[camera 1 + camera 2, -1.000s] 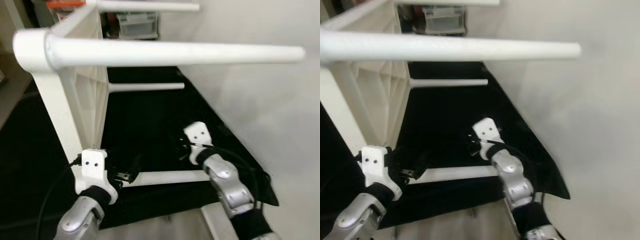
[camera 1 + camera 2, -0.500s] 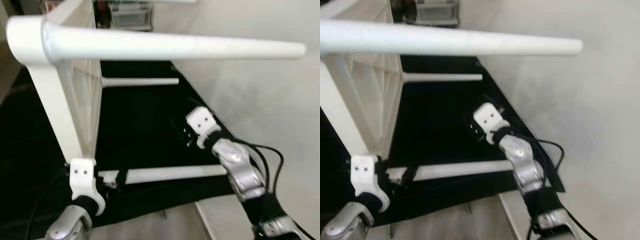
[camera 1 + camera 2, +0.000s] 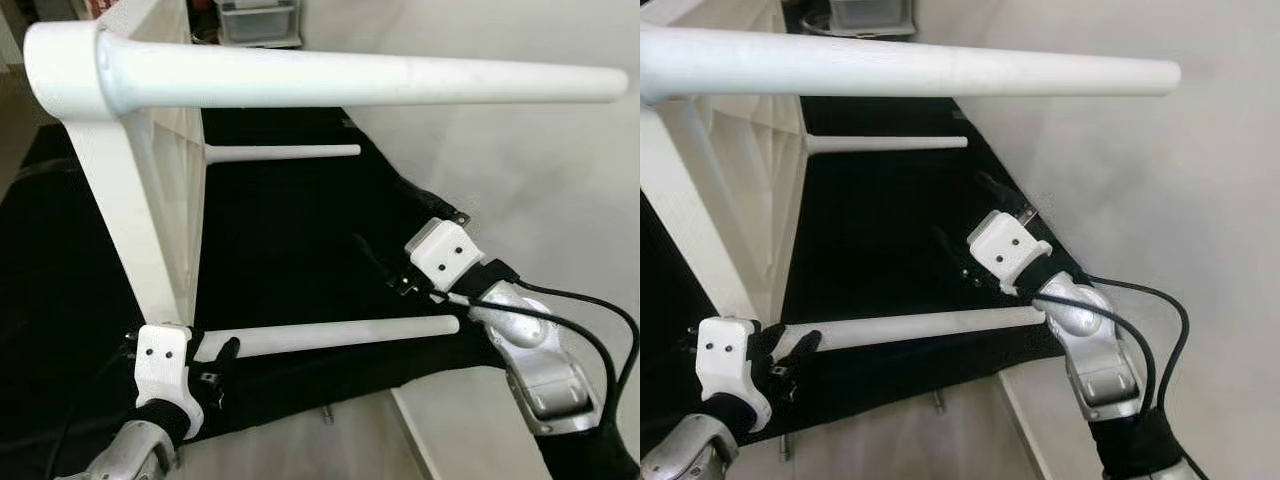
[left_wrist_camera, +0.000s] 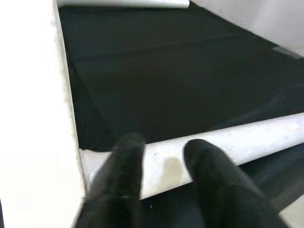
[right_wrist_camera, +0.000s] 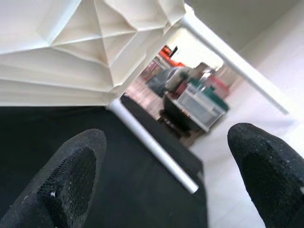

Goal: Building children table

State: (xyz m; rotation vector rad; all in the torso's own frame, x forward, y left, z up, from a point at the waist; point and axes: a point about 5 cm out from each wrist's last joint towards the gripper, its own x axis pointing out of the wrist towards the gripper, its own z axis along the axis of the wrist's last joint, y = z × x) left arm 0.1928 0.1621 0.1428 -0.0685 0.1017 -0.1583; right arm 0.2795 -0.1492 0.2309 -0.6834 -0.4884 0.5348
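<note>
A white children's table (image 3: 112, 205) lies on its side on a black cloth (image 3: 290, 230), ribbed underside (image 5: 71, 42) facing right. Its legs point right: a thick near one (image 3: 350, 85) up high, a far one (image 3: 285, 152), and a low one (image 3: 330, 335) just above the cloth. My left gripper (image 3: 222, 362) sits at the base of the low leg (image 4: 237, 140). Its fingers (image 4: 126, 156) lie across the leg with a narrow gap and nothing between them. My right gripper (image 3: 958, 205) hovers wide open over the cloth, above the low leg's free end.
A pale wall runs along the cloth's right edge and pale bare floor along its near edge. Plastic storage boxes (image 3: 258, 20) stand at the far end of the cloth. The high near leg crosses over both arms.
The camera has shifted. My right arm has risen and swung out to the right, towards the low leg's free end. My left gripper stays at the leg's base.
</note>
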